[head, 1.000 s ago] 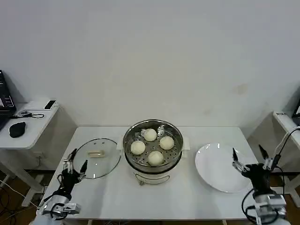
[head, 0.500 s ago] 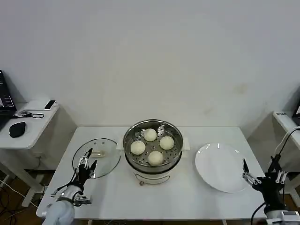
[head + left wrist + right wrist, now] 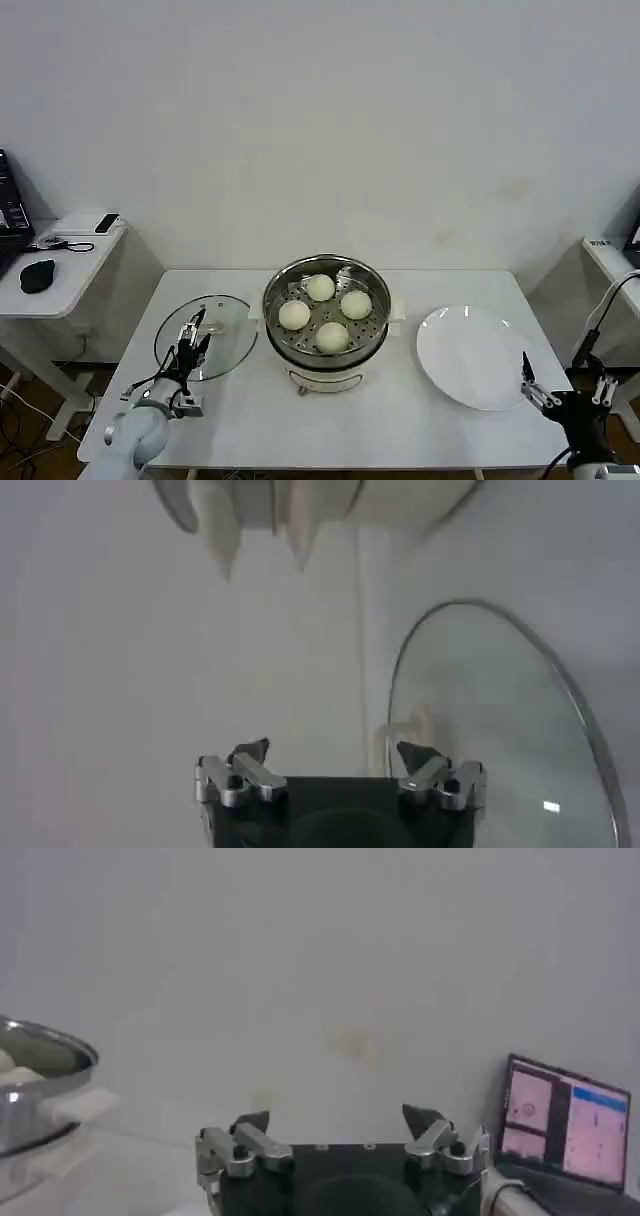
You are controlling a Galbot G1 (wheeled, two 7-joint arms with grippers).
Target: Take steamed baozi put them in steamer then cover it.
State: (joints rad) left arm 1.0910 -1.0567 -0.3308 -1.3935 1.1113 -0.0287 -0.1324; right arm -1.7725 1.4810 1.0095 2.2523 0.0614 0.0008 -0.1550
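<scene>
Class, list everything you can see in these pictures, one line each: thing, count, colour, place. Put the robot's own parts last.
steamed baozi: four, cream-white, on the tray inside the steamer
steamer: one, shiny steel on white base, table centre
cover: one, clear glass, flat on the table left of steamer
plate: one, white, right of steamer
table: one, white
side table: one, white, far left, carrying a black mouse
left gripper: open, over the cover
right gripper: open, beside the plate's right edge

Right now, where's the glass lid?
In the head view, the round clear glass lid lies flat on the white table, left of the steel steamer, with the left claw over it.
</scene>
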